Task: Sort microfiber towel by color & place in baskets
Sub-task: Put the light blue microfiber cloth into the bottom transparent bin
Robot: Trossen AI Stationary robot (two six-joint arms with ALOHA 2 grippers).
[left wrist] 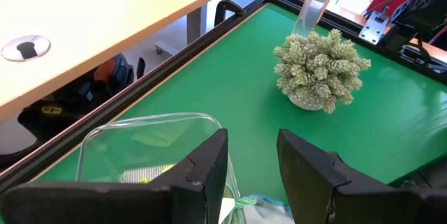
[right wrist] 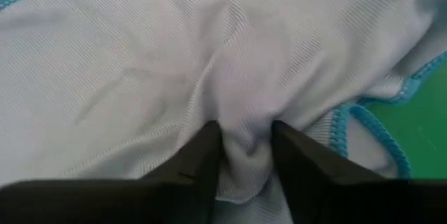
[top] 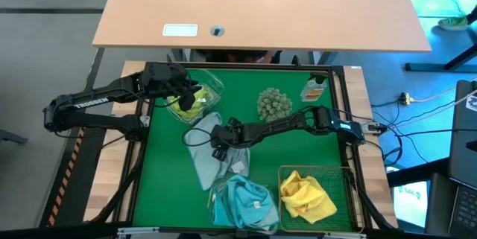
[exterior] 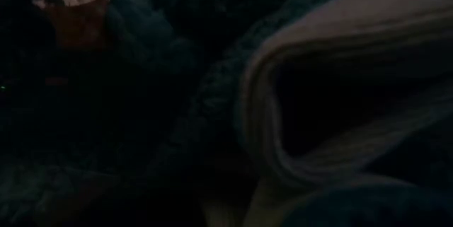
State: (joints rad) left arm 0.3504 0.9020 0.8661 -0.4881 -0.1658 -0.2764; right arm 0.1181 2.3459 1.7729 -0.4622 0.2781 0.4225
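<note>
The pale blue microfiber towel with teal edging [top: 203, 157] lies mid-worktop, a fold of it between the right tool's [right wrist: 246, 155] closing fingers. Sorted, by my judgement: yellow towels in the wire mesh basket [top: 344, 172], teal ones in the clear tub [top: 218, 196] at the near edge, lime ones in the far-left clear tub [top: 215, 84], where the left tool [left wrist: 253, 155] hovers open. The low view is dark and unreadable.

A green mat [top: 160, 187] covers the table top inside a dark frame. On it lie a pale blue microfiber towel [top: 203, 161] near the middle, a clear tub [top: 215, 84] of lime green cloths at the far left, a grey-green spiky ball [top: 274, 103], a small bottle [top: 314, 88], a clear tub of teal towels [top: 242, 202] and a wire mesh basket [top: 339, 176] with a yellow towel [top: 305, 194].
</note>
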